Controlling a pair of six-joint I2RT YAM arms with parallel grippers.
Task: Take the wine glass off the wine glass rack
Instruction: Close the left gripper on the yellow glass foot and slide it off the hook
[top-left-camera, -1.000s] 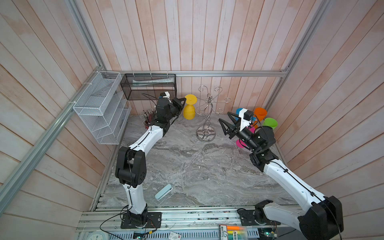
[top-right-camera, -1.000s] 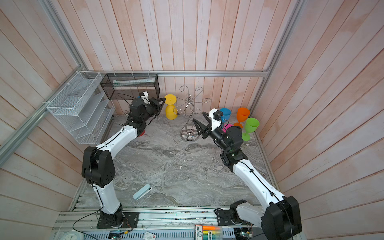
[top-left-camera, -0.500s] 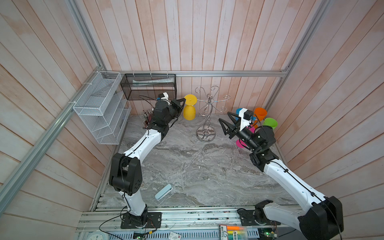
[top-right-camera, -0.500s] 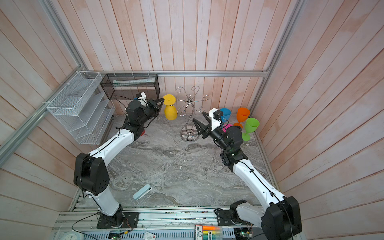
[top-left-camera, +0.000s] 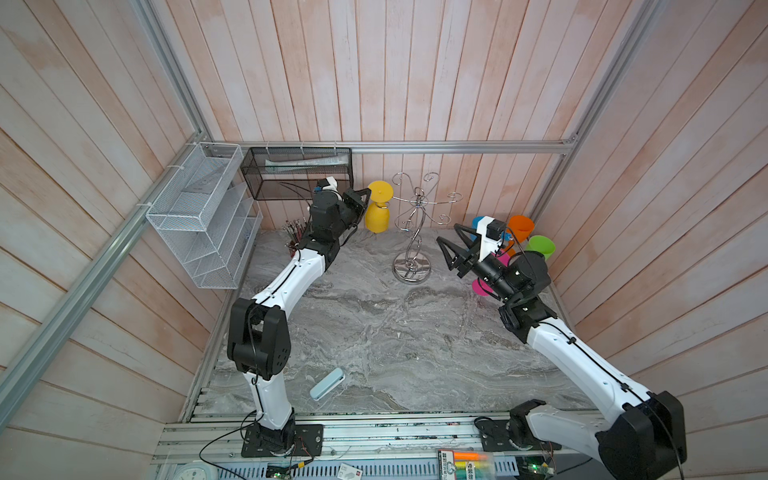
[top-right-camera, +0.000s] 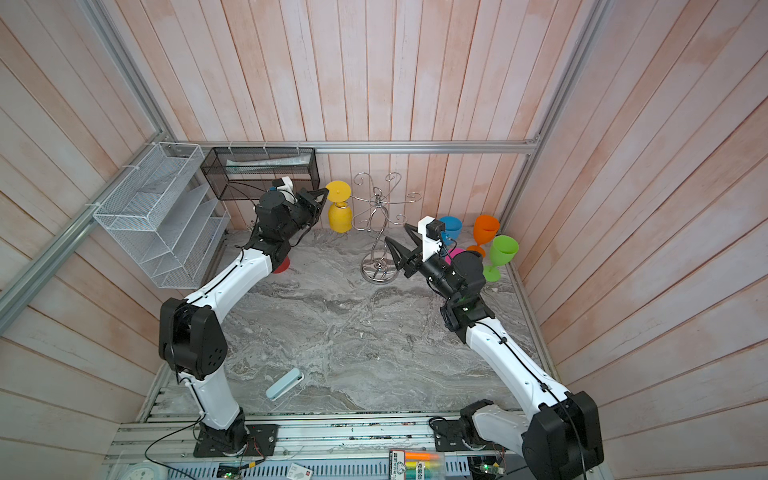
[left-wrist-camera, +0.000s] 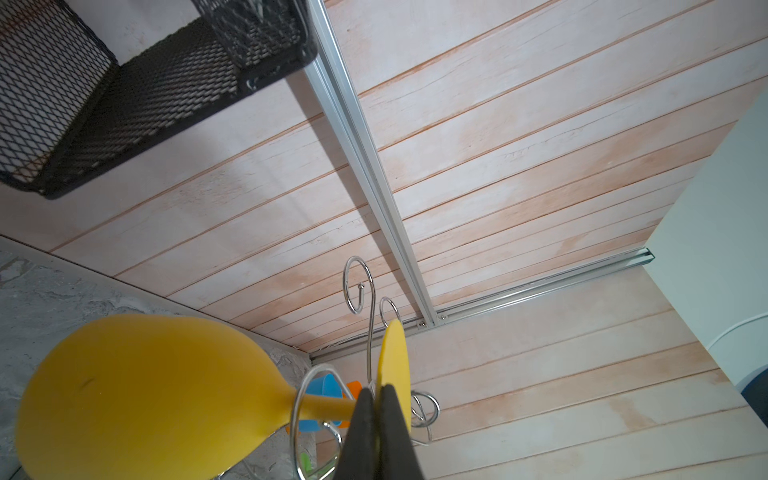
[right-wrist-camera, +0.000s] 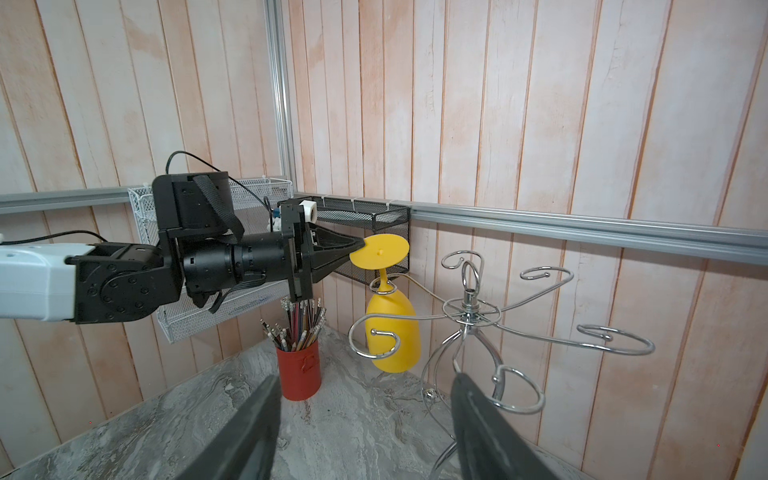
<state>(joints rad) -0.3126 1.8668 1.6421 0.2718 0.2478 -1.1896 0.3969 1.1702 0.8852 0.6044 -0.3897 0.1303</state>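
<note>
A yellow wine glass (top-left-camera: 377, 216) (top-right-camera: 340, 218) (right-wrist-camera: 392, 332) hangs upside down, its stem in a curled hook on the left side of the chrome wine glass rack (top-left-camera: 411, 270) (top-right-camera: 376, 272) (right-wrist-camera: 469, 309). My left gripper (top-left-camera: 368, 191) (top-right-camera: 326, 191) (right-wrist-camera: 359, 247) is shut on the edge of the glass's round foot; in the left wrist view the shut jaws (left-wrist-camera: 376, 395) pinch that disc beside the big yellow bowl (left-wrist-camera: 145, 395). My right gripper (top-left-camera: 448, 233) (top-right-camera: 397, 232) (right-wrist-camera: 361, 380) stands open and holds nothing, just right of the rack's stem.
Blue (top-left-camera: 478, 222), orange (top-left-camera: 520, 226), green (top-left-camera: 540, 247) and pink (top-left-camera: 482, 286) glasses stand at the back right behind the right arm. A red pencil cup (right-wrist-camera: 298, 370), a black mesh basket (top-left-camera: 297, 178) and a white wire shelf (top-left-camera: 199, 216) crowd the back left. A pale blue case (top-left-camera: 327, 383) lies near the front.
The left arm has shifted slightly at elbow and wrist while its gripper stays on the glass's foot. The right arm has not moved.
</note>
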